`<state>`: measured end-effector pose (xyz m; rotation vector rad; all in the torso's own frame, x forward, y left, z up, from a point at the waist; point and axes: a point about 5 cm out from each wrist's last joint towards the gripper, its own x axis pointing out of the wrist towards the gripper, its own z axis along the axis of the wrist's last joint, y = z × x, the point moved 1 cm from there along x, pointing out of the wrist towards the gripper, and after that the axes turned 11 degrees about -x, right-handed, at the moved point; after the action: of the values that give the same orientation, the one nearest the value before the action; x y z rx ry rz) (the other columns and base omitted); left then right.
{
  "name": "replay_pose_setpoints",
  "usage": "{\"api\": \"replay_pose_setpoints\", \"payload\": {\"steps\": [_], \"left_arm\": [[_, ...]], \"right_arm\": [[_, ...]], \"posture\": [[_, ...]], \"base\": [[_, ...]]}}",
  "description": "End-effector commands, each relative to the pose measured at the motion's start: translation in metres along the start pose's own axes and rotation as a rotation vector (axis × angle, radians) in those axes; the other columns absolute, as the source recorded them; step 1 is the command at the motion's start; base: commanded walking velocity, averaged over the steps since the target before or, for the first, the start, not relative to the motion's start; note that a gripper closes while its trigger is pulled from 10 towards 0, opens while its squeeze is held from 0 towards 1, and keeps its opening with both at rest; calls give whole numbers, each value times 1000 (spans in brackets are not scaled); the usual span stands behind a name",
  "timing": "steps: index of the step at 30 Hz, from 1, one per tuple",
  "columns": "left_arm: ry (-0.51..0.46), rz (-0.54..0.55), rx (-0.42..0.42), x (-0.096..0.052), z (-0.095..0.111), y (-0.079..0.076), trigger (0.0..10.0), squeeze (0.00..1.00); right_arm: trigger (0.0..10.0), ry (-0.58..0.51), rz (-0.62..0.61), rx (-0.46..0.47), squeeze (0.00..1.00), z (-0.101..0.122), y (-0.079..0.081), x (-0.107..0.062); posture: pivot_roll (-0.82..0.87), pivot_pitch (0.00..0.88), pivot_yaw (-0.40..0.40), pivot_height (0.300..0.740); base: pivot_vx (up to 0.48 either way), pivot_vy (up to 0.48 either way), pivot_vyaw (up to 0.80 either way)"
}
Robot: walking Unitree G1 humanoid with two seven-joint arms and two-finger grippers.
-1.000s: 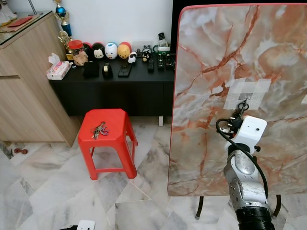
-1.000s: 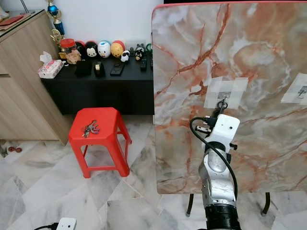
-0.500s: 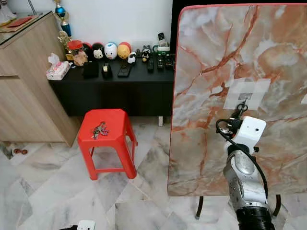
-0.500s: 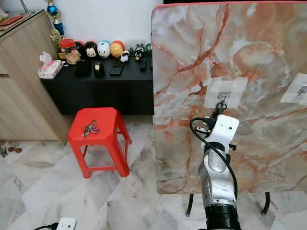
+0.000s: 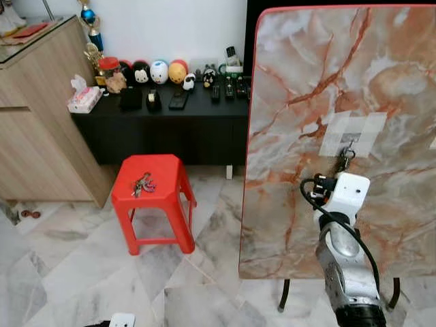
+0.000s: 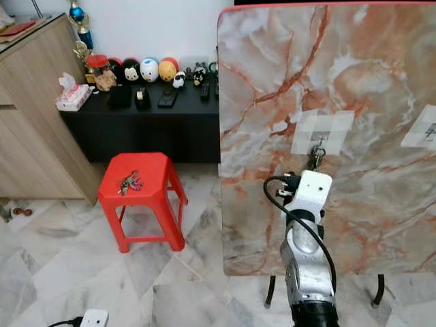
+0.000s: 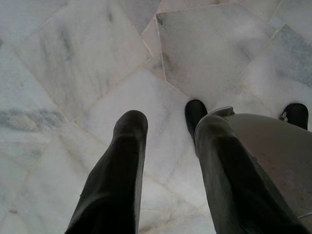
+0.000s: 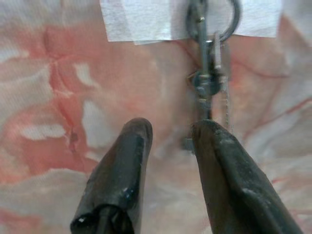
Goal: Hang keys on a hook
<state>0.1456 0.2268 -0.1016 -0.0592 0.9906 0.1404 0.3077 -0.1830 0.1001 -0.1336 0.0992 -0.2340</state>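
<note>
A bunch of keys (image 5: 344, 161) hangs from a small hook (image 5: 350, 138) on a white tape patch stuck to the upright marble tabletop (image 5: 300, 68). In the right wrist view the key ring (image 8: 213, 19) loops over the hook and the keys (image 8: 207, 83) dangle just beyond one fingertip (image 8: 209, 129). My right gripper (image 8: 170, 127) is open just under them with nothing between its fingers. A second bunch of keys (image 5: 142, 183) lies on the red stool (image 5: 163, 197). My left gripper (image 7: 165, 114) hangs open over the marble floor.
A black low cabinet (image 5: 170, 129) with toy figures and remotes stands against the back wall. A wooden cabinet (image 5: 34, 116) is at the left. Another taped hook (image 6: 426, 129) is on the tabletop's right edge. The table's black legs (image 5: 283, 296) stand on the floor.
My right wrist has dropped a little below the hook. The keys now hang freely from the hook instead of sitting at the gripper.
</note>
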Motion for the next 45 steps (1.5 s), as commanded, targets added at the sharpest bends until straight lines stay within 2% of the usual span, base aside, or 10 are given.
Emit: {"api": "replay_pose_setpoints", "payload": {"steps": [1,8,10,12,13,14,17,23,30,45], "left_arm": [[19,3,6,0,-2,2,10000,0],[21,3,6,0,-3,2,10000,0],[24,1,11,0,-3,2,10000,0],[25,-2,15,0,-3,2,10000,0],[26,-4,17,0,-3,1,10000,0],[28,-7,16,0,-3,1,10000,0],[32,-9,-1,0,-3,0,10000,0],[38,8,-93,0,-6,0,10000,0],[52,6,-122,0,-8,-1,10000,0],[54,1,-129,-1,-10,-2,10000,0]], "right_arm": [[10000,-9,19,-28,1000,1,0,-5],[10000,-7,97,-107,1000,-15,-12,-25],[10000,71,113,-167,988,-36,-24,-29],[10000,165,137,-168,894,-56,-28,-32],[10000,215,127,-171,212,-67,-32,-33],[10000,304,121,-156,0,-86,-37,-35],[10000,563,107,-150,0,-146,-47,-54],[10000,770,156,-166,0,-191,-46,-86],[10000,931,210,-103,0,-221,-37,-125],[10000,970,250,-111,0,-229,-39,-140]], "posture": [[-126,0,11,740],[-141,0,10,740],[-154,0,14,740],[-159,0,17,740],[-161,0,18,740],[-160,0,17,740],[-152,0,14,740],[-142,0,15,740],[-140,0,19,740],[-133,0,17,740]], "base": [[0,0,0],[0,0,0],[0,0,0],[0,0,0],[0,0,0],[0,0,0],[0,0,0],[0,0,0],[0,0,0],[0,0,0]]}}
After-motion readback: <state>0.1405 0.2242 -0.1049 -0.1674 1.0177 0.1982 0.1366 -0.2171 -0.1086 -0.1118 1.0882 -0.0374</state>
